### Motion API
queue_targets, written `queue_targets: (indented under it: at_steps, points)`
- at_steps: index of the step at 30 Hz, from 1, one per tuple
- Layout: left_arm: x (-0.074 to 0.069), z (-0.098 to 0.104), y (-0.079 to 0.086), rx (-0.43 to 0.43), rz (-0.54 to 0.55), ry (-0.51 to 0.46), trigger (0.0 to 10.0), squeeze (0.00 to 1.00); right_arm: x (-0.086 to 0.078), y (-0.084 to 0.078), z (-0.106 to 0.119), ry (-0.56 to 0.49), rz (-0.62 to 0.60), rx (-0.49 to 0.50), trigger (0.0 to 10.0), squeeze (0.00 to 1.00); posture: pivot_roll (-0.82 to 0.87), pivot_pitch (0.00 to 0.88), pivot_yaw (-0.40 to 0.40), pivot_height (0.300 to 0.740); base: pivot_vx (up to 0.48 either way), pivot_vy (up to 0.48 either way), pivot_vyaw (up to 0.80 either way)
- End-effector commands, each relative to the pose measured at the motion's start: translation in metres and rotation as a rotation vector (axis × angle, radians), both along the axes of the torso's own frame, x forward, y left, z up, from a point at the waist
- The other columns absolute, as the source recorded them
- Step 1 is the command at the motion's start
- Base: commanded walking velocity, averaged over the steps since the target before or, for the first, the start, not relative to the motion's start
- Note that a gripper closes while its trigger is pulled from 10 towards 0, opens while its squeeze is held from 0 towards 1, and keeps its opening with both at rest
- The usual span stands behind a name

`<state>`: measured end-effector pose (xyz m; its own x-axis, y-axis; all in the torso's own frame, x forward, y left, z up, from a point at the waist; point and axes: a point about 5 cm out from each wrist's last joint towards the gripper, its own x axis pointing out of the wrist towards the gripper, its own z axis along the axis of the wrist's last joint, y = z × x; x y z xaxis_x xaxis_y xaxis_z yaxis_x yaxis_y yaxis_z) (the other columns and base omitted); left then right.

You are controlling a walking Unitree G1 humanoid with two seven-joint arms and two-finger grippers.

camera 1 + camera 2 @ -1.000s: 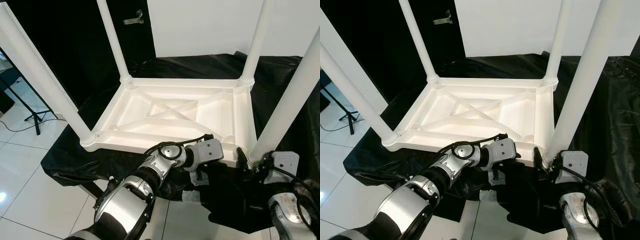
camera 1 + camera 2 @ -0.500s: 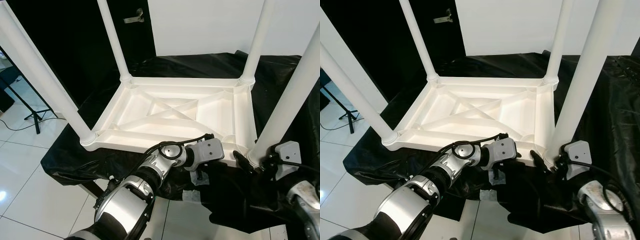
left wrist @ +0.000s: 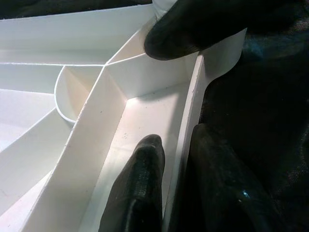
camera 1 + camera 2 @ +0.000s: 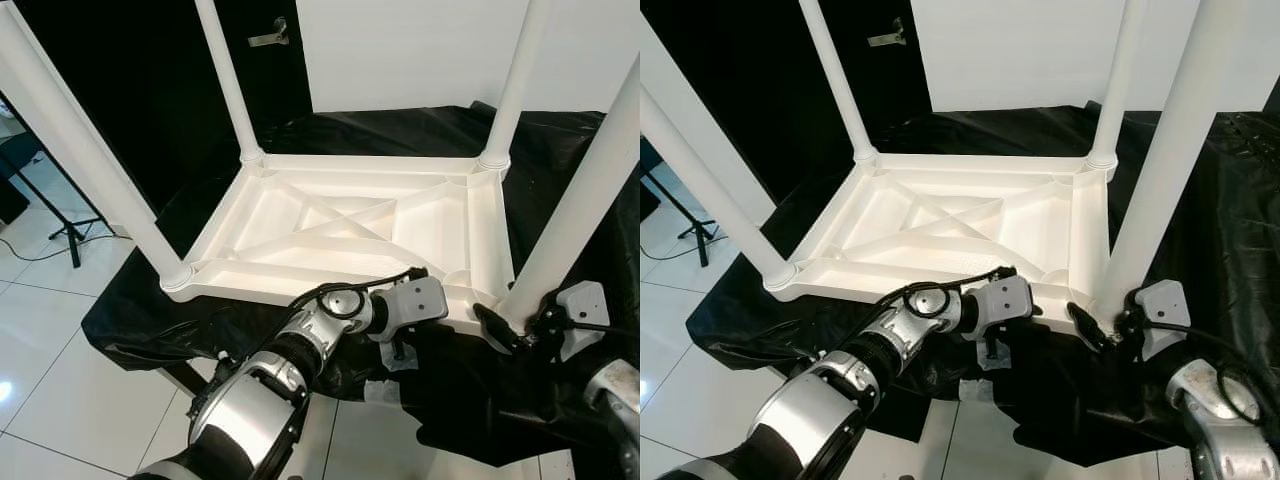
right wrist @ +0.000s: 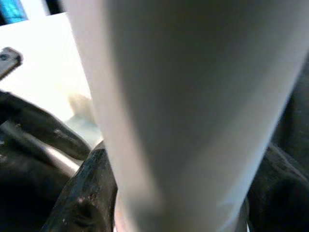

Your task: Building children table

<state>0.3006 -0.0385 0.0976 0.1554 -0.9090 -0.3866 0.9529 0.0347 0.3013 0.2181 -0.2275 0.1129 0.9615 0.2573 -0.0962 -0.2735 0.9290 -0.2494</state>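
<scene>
Straddling the table's near rim, left claw grips it.

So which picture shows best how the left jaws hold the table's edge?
The left wrist view: one finger sits inside the white table rim, the other outside. The eye views show the left gripper from above, at the table's near edge.
</scene>
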Motion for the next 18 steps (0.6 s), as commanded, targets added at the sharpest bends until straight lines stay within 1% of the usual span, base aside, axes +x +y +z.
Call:
queue_targets:
  at_steps: [1,3,4,5,6,8,10,11,12,14,15,16,17,18]
  points:
    - [-0.008,-0.024,0.002,0.032,0.109,0.051,10.0,0.0,-0.006,0.009,-0.024,0.098,-0.058,-0.052,0.0,0.0,-0.01,0.0,0.095,0.74,0.0,0.0,0.0]
    - [-0.007,-0.023,0.002,0.034,0.108,0.05,10.0,0.0,-0.01,0.02,-0.029,0.088,-0.157,-0.026,0.0,0.0,-0.01,0.0,0.096,0.74,0.0,0.0,0.0]
    - [-0.007,-0.023,0.002,0.034,0.108,0.05,10.0,0.0,-0.01,0.02,-0.029,0.088,-0.157,-0.026,0.0,0.0,-0.01,0.0,0.096,0.74,0.0,0.0,0.0]
    - [-0.007,-0.023,0.002,0.034,0.108,0.05,10.0,0.0,-0.014,0.027,-0.035,0.113,-0.174,-0.008,0.0,0.0,0.0,0.0,0.095,0.74,0.0,0.0,0.0]
    - [-0.007,-0.023,0.002,0.034,0.108,0.05,10.0,0.0,-0.014,0.027,-0.035,0.113,-0.174,-0.008,0.0,0.0,0.0,0.0,0.095,0.74,0.0,0.0,0.0]
    - [-0.007,-0.023,0.002,0.033,0.108,0.051,10.0,0.0,-0.019,0.038,-0.042,0.146,-0.178,0.018,0.0,0.0,0.0,0.0,0.096,0.74,0.0,0.0,0.0]
    - [-0.008,-0.024,0.002,0.034,0.108,0.051,10.0,0.0,-0.02,0.041,-0.044,0.15,-0.192,0.031,0.0,0.0,0.0,0.0,0.098,0.74,0.0,0.0,0.0]
    - [-0.008,-0.025,0.003,0.036,0.105,0.052,10.0,0.0,-0.022,0.038,-0.044,0.126,-0.249,0.028,0.0,0.0,0.0,0.0,0.098,0.74,0.0,0.0,0.0]
    - [-0.008,-0.025,0.003,0.036,0.105,0.052,10.0,0.0,-0.022,0.038,-0.044,0.126,-0.249,0.028,0.0,0.0,0.0,0.0,0.098,0.74,0.0,0.0,0.0]
    - [-0.008,-0.025,0.003,0.036,0.107,0.052,10.0,0.0,-0.023,0.036,-0.044,0.101,-0.307,0.035,0.0,0.0,0.0,0.0,0.097,0.74,0.0,0.0,0.0]
    - [-0.008,-0.025,0.003,0.036,0.107,0.052,10.0,0.0,-0.023,0.036,-0.044,0.101,-0.307,0.035,0.0,0.0,0.0,0.0,0.097,0.74,0.0,0.0,0.0]
    - [-0.008,-0.024,0.003,0.037,0.109,0.05,10.0,0.0,-0.023,0.035,-0.044,0.099,-0.333,0.041,1.8,0.0,-0.01,0.0,0.098,0.74,0.0,0.0,0.0]
    - [-0.008,-0.024,0.003,0.038,0.108,0.049,10.0,0.0,-0.023,0.035,-0.045,0.104,-0.33,0.041,10.0,0.0,-0.01,0.0,0.1,0.74,0.0,0.0,0.0]
    - [-0.008,-0.024,0.003,0.038,0.108,0.049,10.0,0.0,-0.023,0.035,-0.045,0.104,-0.33,0.041,10.0,0.0,-0.01,0.0,0.1,0.74,0.0,0.0,0.0]
